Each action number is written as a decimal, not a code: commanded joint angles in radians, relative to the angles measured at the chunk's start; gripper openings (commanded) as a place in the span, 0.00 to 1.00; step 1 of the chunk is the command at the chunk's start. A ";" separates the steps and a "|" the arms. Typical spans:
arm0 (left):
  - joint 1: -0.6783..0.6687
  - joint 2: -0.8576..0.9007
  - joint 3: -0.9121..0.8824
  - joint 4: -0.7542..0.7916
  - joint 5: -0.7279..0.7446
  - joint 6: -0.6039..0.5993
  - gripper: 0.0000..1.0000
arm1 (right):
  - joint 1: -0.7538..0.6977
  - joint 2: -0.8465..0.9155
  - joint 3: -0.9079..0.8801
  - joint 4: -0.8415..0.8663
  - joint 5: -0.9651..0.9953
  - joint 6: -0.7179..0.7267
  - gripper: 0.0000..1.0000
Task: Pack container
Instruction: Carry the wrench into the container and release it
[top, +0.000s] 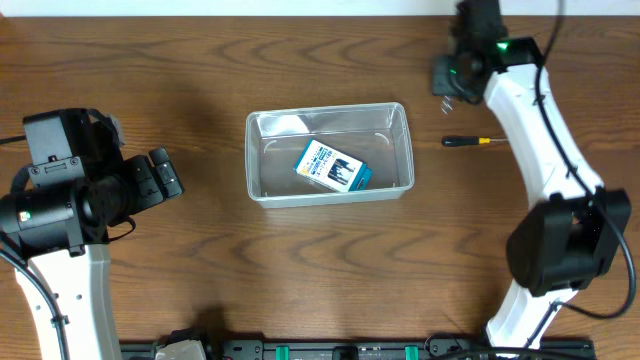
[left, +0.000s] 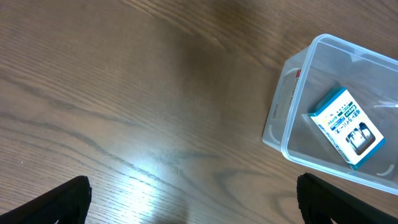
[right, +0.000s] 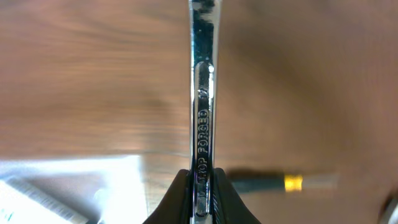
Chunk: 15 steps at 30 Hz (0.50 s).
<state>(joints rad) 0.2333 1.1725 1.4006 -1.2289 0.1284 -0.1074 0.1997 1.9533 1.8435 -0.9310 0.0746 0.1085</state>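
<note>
The clear plastic container (top: 328, 155) sits mid-table with a blue and white box (top: 332, 168) inside; both show in the left wrist view, the container (left: 292, 118) at the right with the box (left: 346, 126) in it. My right gripper (right: 202, 193) is shut on a chrome wrench (right: 203, 93) stamped "DROP FORGED", held above the table at the far right (top: 452, 82), beyond the container's right end. My left gripper (left: 193, 205) is open and empty, left of the container, seen overhead (top: 165, 178).
A small screwdriver with a black and yellow handle (top: 470, 141) lies on the wood right of the container; it shows blurred in the right wrist view (right: 273, 182).
</note>
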 joint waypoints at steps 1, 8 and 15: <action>-0.004 0.002 0.010 -0.001 0.002 -0.005 0.98 | 0.103 -0.021 0.053 -0.020 -0.061 -0.505 0.01; -0.004 0.002 0.010 -0.001 0.002 -0.005 0.98 | 0.259 -0.001 0.031 -0.053 -0.100 -1.020 0.01; -0.004 0.002 0.010 0.000 0.002 -0.005 0.98 | 0.304 0.070 0.007 -0.181 -0.263 -1.165 0.01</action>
<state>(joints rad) 0.2333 1.1725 1.4006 -1.2293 0.1280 -0.1074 0.4953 1.9835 1.8629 -1.0958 -0.0986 -0.9310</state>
